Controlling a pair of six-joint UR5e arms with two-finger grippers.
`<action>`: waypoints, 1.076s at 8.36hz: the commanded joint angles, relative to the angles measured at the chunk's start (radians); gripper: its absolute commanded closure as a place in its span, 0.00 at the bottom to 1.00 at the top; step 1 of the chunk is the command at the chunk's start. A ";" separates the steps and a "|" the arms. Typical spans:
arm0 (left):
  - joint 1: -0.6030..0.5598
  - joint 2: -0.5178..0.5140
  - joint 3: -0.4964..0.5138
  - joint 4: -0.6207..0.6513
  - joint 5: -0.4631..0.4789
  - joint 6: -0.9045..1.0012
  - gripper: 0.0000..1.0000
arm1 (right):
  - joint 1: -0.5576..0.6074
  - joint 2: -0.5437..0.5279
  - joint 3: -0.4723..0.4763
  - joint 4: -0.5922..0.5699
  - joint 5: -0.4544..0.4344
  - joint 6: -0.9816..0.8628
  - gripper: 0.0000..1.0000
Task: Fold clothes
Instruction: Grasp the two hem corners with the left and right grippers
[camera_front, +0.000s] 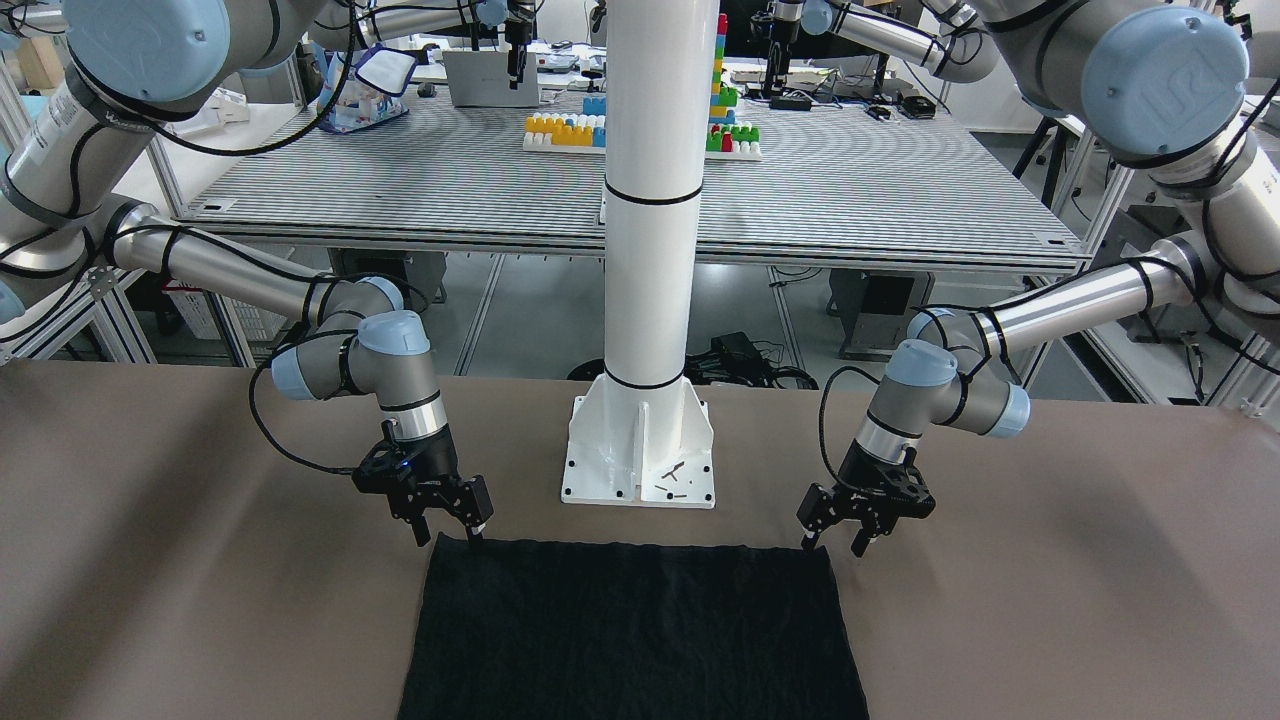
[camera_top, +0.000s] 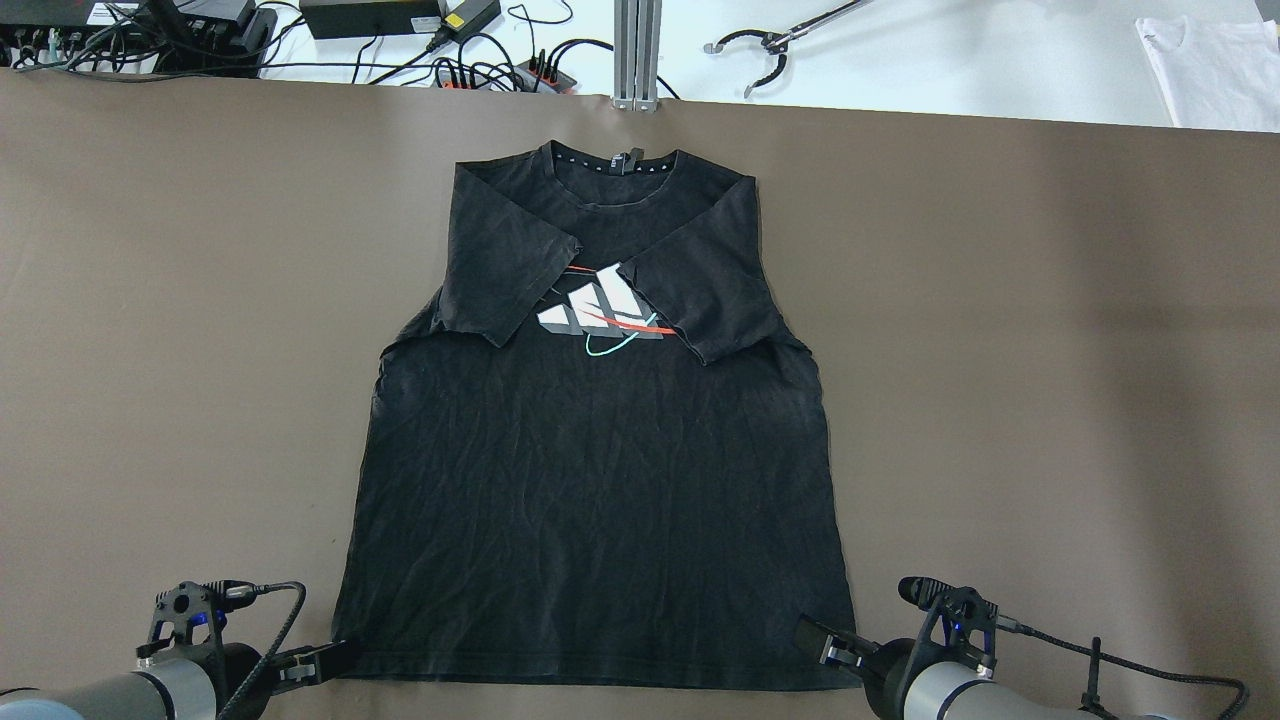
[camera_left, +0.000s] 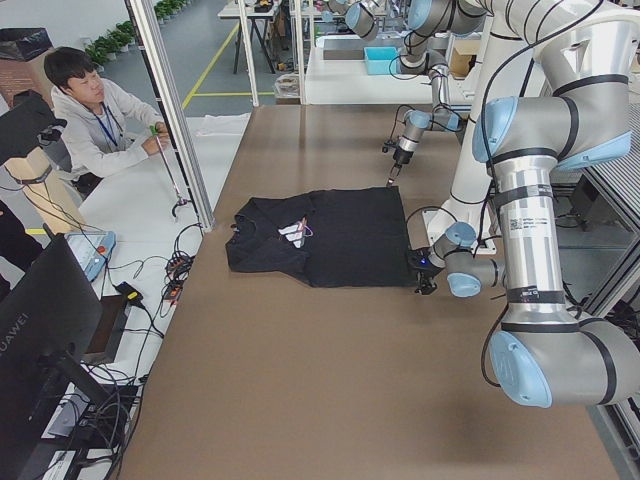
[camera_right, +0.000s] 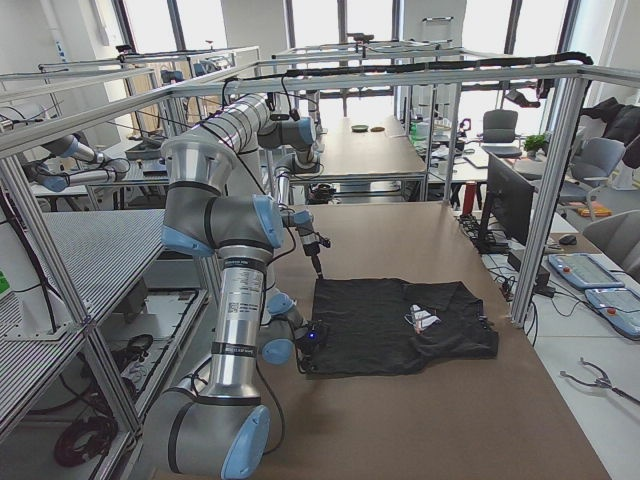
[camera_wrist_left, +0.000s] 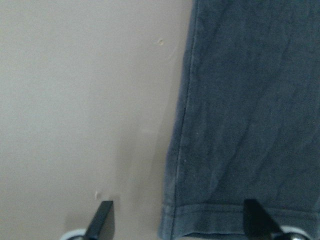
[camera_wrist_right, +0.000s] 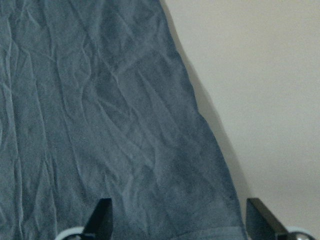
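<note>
T-shirt sleeves are folded in; hem-to-collar fold's left. Your left tool & right tool sit spread at hem corners, nothing pinched yet.

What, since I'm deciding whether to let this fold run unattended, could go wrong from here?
1. The left hand, open at a hem corner of the T-shirt, straddles the side edge with bare table under part of its gap; it may catch little cloth, or only the top layer.
2. The right hand, also open, spans more cloth, so uneven grips could skew the fold.
3. The sleeves lie loosely folded over the chest; lifting the hem might shift them.
</note>
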 joint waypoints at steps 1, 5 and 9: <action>0.004 0.001 0.003 0.000 0.007 0.021 0.38 | -0.001 0.002 0.002 0.001 0.000 0.000 0.06; 0.009 -0.004 0.003 0.002 0.002 0.030 0.38 | -0.001 0.004 0.003 0.001 0.000 0.000 0.05; 0.024 -0.010 0.005 0.002 0.005 0.029 0.57 | -0.001 0.004 0.003 -0.001 0.000 0.000 0.06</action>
